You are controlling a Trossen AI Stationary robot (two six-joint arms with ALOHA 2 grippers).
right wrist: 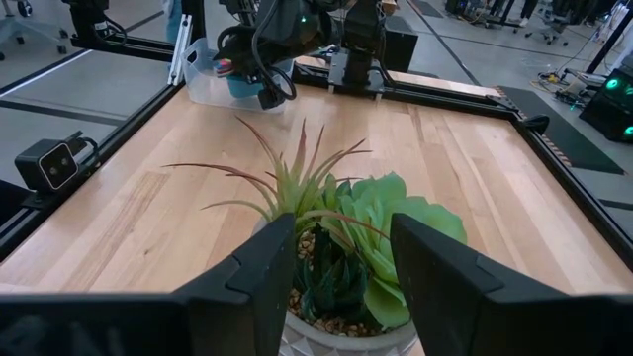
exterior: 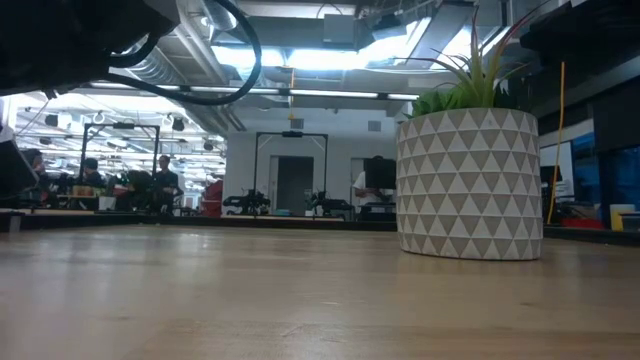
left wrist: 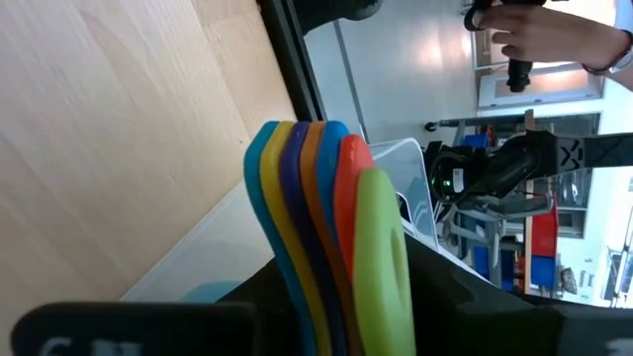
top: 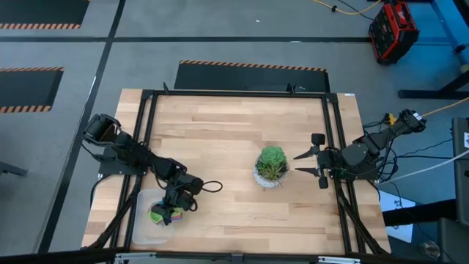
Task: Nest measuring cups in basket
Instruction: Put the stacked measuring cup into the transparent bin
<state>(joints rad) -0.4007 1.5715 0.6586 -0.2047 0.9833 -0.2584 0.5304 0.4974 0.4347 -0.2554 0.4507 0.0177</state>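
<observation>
Two arms work at the wooden table [top: 234, 147], one from each side. Starting at the left, the left hand [top: 174, 206] hangs over the near left corner of the table, directly above the clear plastic basket [top: 143, 224], and it is clenched on a nested stack of measuring cups [top: 165, 214]. From its own wrist camera the cups [left wrist: 326, 237] show edge-on just in front of the hand, their handles fanned side by side in blue, yellow, purple, orange, red and green, with the green one nearest the lens; the basket's translucent rim [left wrist: 415, 183] runs just beyond them, and a patch of light blue shows at the base of the stack. Whether the stack already rests on the basket floor cannot be told. Moving rightward across bare boards, a potted plant [top: 272, 166] in a white patterned pot stands between the two hands, well apart from the left one and just ahead of the right. The right hand [top: 316, 157] waits near the table's right rail, released, its two fingers [right wrist: 265, 265] partly open toward the plant and holding nothing.
</observation>
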